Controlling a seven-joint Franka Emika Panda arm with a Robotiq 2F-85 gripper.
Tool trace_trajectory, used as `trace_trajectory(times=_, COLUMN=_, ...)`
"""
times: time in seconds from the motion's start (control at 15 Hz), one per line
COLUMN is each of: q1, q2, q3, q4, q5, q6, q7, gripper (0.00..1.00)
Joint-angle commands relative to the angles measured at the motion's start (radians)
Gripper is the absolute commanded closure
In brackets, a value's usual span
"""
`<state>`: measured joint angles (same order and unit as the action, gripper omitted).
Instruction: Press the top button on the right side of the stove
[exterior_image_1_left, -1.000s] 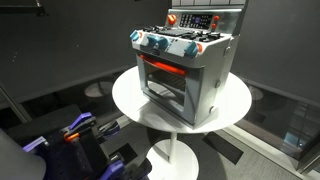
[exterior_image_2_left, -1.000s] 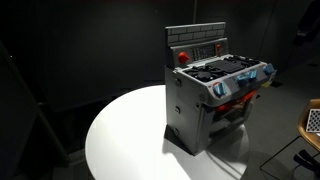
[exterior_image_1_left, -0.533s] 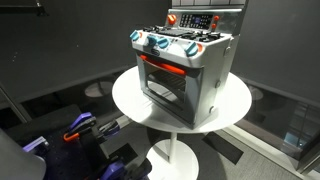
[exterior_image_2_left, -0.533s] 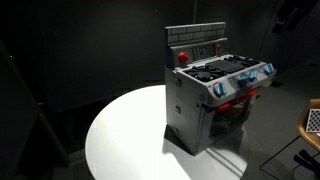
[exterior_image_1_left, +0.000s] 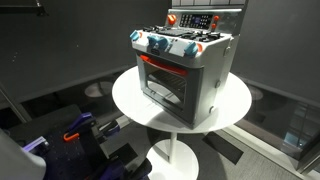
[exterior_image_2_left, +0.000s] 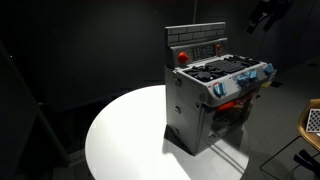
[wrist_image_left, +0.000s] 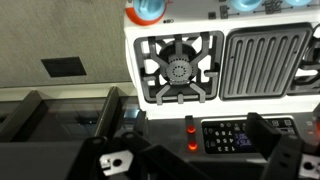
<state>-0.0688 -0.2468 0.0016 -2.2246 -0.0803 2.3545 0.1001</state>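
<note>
- 2 things from me: how does the pincer stand, and where is the stove from it?
- my pincer (wrist_image_left: 190, 150) is wide. in the wrist view i see 1 finger (wrist_image_left: 108, 140) at each side of the frame, far apart, with nothing held between them. the stove (wrist_image_left: 230, 95) lies under it, and i look down on its top.
- what sits between the fingers?
- the back panel, nearest to the pincer, with a red button (wrist_image_left: 190, 125) about midway between the 2 fingers and a dark display (wrist_image_left: 225, 137) beside it. beyond that come the round burner (wrist_image_left: 180, 70) and the ribbed plate (wrist_image_left: 265, 65), then the blue knobs (wrist_image_left: 148, 8) farthest from me.
- is it touching anything?
- no. in an exterior view the pincer (exterior_image_2_left: 265, 14) hangs higher than the stove and well apart from it, above the back-panel end. it is dark on a dark wall there, so from that view i cannot tell the jaws.
- and the stove itself?
- upright on the round white table (exterior_image_1_left: 125, 95), below the pincer, with the red-handled oven door (exterior_image_1_left: 163, 80) shut.
</note>
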Motion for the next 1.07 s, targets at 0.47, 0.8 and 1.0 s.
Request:
trace_trajectory(times=0.47, q1=-0.008, q2=0.236, q3=-0.017, q4=0.186, q5=-0.092, q6=0.095, q7=0.117, gripper=0.0)
trace_trajectory(times=0.8, q1=0.0, q2=0.313, q3=-0.037, q4=0.248, q5=-0.102, q6=0.093, q7=0.13, gripper=0.0)
trace_trajectory(times=1.0, q1=0.005, q2=0.343, q3=-0.047, q4=0.265, q5=-0.101, q6=0.093, q7=0.13, gripper=0.0)
